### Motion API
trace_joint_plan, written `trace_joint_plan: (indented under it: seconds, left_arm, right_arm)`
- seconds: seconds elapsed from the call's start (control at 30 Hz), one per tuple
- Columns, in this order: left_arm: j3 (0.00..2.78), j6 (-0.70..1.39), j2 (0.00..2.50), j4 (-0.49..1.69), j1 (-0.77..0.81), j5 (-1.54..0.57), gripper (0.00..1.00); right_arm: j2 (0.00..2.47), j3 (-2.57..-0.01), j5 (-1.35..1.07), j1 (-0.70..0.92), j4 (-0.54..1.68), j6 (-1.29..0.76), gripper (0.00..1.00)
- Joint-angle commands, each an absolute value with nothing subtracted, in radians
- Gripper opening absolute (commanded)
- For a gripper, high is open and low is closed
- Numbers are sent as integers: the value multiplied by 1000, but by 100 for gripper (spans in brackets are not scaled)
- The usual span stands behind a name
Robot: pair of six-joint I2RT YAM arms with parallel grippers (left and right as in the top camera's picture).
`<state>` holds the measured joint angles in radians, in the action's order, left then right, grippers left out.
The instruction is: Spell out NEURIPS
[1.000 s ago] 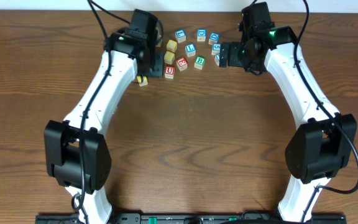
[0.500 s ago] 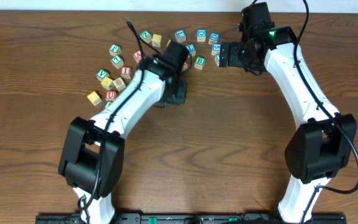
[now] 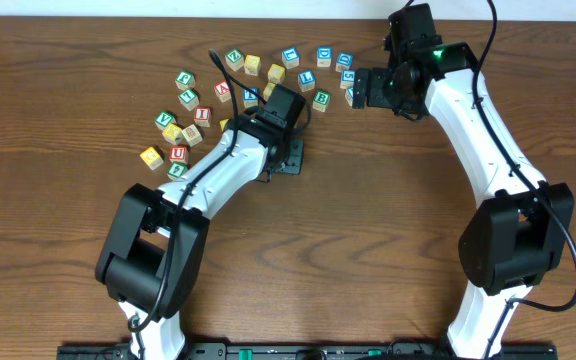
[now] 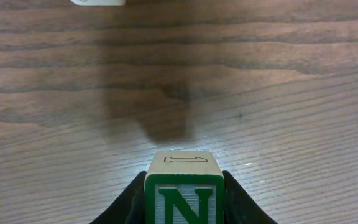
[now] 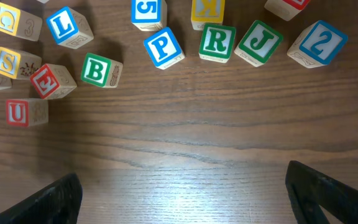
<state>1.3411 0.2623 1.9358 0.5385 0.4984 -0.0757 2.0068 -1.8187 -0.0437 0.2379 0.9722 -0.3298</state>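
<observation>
My left gripper [image 4: 184, 208] is shut on a green-bordered N cube [image 4: 184, 194] and holds it over bare wood; in the overhead view it [image 3: 290, 157] is just in front of the cube cluster. My right gripper [image 5: 191, 196] is open and empty, and in the overhead view it [image 3: 360, 88] is at the cluster's right end. In the right wrist view I see a blue P cube [image 5: 163, 47], a green R cube [image 5: 217, 40], a red E cube [image 5: 50, 81], a red U cube [image 5: 20, 112] and a yellow S cube [image 5: 14, 62]. I cannot pick out an I cube for certain.
Other cubes lie among them: green B [image 5: 100, 70], blue L [image 5: 65, 26], green J [image 5: 260, 42], blue 2 [image 5: 317, 42]. A second group of cubes [image 3: 180, 130] lies left of my left arm. The table's back edge [image 3: 298, 12] runs behind the cubes.
My left arm has swung from the back cubes toward the table's middle, uncovering the left group of cubes. The right arm has not moved.
</observation>
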Motion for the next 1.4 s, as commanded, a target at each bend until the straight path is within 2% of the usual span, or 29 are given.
trace_joint_plan:
  seconds: [0.0, 1.37]
  left_arm:
    - [1330, 268, 1943, 535, 506, -66, 26]
    - [1333, 294, 2001, 492, 506, -67, 28]
  right_arm:
    - [2015, -1837, -28, 247, 973, -336, 99]
    - [2015, -1837, -28, 249, 973, -336, 99]
